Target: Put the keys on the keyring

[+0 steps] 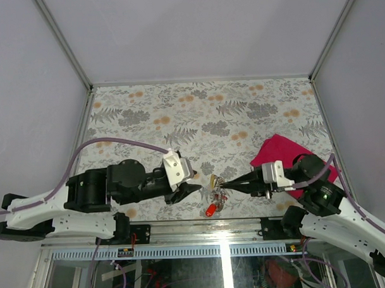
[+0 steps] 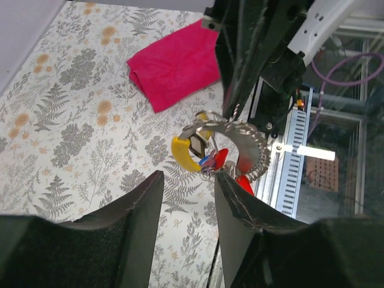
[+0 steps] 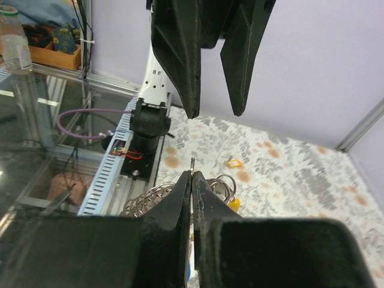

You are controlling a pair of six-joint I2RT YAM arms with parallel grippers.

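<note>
The keys (image 2: 198, 153) hang in a bunch with yellow, red and blue heads, well above the table at its near edge. In the top view one red key (image 1: 210, 210) dangles lowest. My right gripper (image 3: 192, 174) is shut on a thin silvery piece that looks like the keyring (image 3: 192, 162) seen edge-on. More silvery rings (image 3: 225, 183) and a yellow head (image 3: 234, 204) hang below its fingers. My left gripper (image 2: 189, 177) is open with nothing between its fingers, a short way back from the bunch. From above, the left gripper (image 1: 194, 182) faces the right gripper (image 1: 222, 181) across the keys (image 1: 214, 189).
A magenta cloth (image 1: 278, 150) lies crumpled on the flowered table beside the right arm. A small yellow bit (image 3: 233, 162) lies on the table beyond the bunch. The metal rail and cable duct (image 2: 294, 156) run along the near edge under the keys.
</note>
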